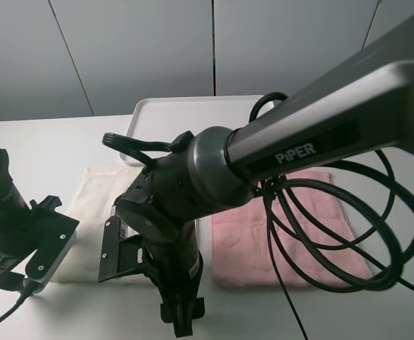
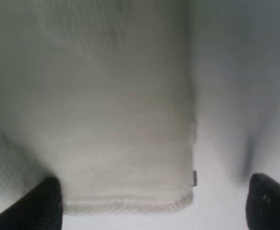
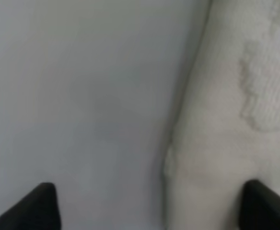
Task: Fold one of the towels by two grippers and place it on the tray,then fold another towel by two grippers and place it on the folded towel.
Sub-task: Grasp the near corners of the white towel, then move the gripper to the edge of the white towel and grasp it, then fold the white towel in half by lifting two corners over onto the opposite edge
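Observation:
A cream towel (image 1: 97, 195) lies flat on the white table, left of centre, partly hidden by both arms. A pink towel (image 1: 292, 237) lies flat to its right. The white tray (image 1: 171, 113) stands behind them. My left gripper (image 2: 154, 206) is open low over a near corner of the cream towel (image 2: 111, 120), with one finger on each side of that corner. My right gripper (image 3: 149, 206) is open over the cream towel's other near edge (image 3: 226, 143); one finger (image 3: 264, 203) is above cloth, the other above bare table. In the exterior high view the right gripper (image 1: 182, 315) reaches across the middle.
The right arm's black cables (image 1: 334, 234) hang in loops over the pink towel. The left arm's body (image 1: 23, 234) sits by the table's left edge. Bare table (image 1: 44, 149) shows left of the tray.

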Robot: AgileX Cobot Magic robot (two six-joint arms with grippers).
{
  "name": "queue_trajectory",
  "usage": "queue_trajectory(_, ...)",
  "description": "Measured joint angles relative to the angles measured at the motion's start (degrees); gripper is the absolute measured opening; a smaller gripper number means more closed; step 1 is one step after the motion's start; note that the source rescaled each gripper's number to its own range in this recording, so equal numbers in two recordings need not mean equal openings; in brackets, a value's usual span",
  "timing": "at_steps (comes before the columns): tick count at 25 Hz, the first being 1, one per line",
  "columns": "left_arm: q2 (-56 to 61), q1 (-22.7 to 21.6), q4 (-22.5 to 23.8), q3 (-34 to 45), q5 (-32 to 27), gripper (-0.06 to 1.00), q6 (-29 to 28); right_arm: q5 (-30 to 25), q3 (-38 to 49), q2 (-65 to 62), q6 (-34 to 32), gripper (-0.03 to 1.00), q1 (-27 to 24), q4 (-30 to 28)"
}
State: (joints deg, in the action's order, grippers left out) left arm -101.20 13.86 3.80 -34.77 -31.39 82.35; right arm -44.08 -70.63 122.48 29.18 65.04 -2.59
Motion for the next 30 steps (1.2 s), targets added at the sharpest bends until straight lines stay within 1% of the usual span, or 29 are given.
queue_trajectory(1, 0.0, 0.0, 0.0, 0.0, 0.0, 0.99, 0.0, 0.1, 0.0, 0.0, -0.2, 0.67, 0.0, -0.3)
queue_trajectory(4, 0.0, 0.0, 0.0, 0.0, 0.0, 0.99, 0.0, 1.1, 0.0, 0.0, -1.9, 0.36, 0.0, -1.9)
queue_trajectory(6, 0.0, 0.0, 0.0, 0.0, 0.0, 0.99, 0.0, 1.8, 0.0, 0.1, -2.5, 0.13, 0.0, -3.1)
queue_trajectory(7, 0.0, 0.0, 0.0, 0.0, 0.0, 0.99, 0.0, 2.2, 0.0, 0.1, -2.6, 0.05, 0.0, -3.6)
queue_trajectory(8, 0.0, 0.0, 0.0, 0.0, 0.0, 0.99, 0.0, 2.2, 0.0, 0.1, -2.8, 0.02, 0.0, -3.9)
queue_trajectory(11, 0.0, 0.0, 0.0, 0.0, 0.1, 0.99, 0.0, 2.2, 0.0, 0.1, -3.0, 0.01, 0.0, -4.1)
queue_trajectory(13, 0.0, 0.0, 0.0, 0.0, 0.5, 0.96, 0.0, 2.2, 0.0, 0.1, -3.0, 0.01, 0.0, -4.1)
queue_trajectory(16, -0.1, 0.0, 0.0, 0.0, 1.6, 0.84, 0.0, 2.1, 0.0, 0.1, -3.0, 0.01, 0.0, -4.1)
queue_trajectory(20, -0.5, 0.0, 0.1, -0.1, 3.1, 0.65, -0.1, 1.9, 0.0, 0.1, -3.4, 0.01, 0.0, -4.1)
queue_trajectory(22, -0.5, 0.0, 0.0, -0.1, 3.4, 0.51, -0.1, 1.9, 0.0, 0.1, -3.4, 0.01, 0.0, -4.1)
queue_trajectory(23, -0.5, 0.0, -0.2, -0.1, 3.6, 0.43, -0.1, 1.9, 0.0, 0.1, -3.4, 0.01, 0.0, -4.1)
queue_trajectory(25, -0.5, 0.0, -0.3, -0.1, 4.0, 0.18, -0.1, 1.9, 0.0, 0.1, -4.0, 0.01, 0.0, -4.1)
queue_trajectory(26, -0.5, 0.0, -0.4, -0.1, 4.1, 0.07, -0.1, 1.9, 0.0, 0.1, -4.7, 0.01, 0.0, -4.1)
queue_trajectory(27, -0.5, 0.0, -0.5, -0.1, 4.1, 0.03, -0.1, 1.9, 0.0, 0.1, -5.6, 0.01, 0.0, -4.1)
queue_trajectory(30, -0.4, 0.0, -0.6, -0.1, 4.1, 0.02, -0.3, 1.9, 0.0, 0.1, -8.1, 0.01, 0.0, -4.1)
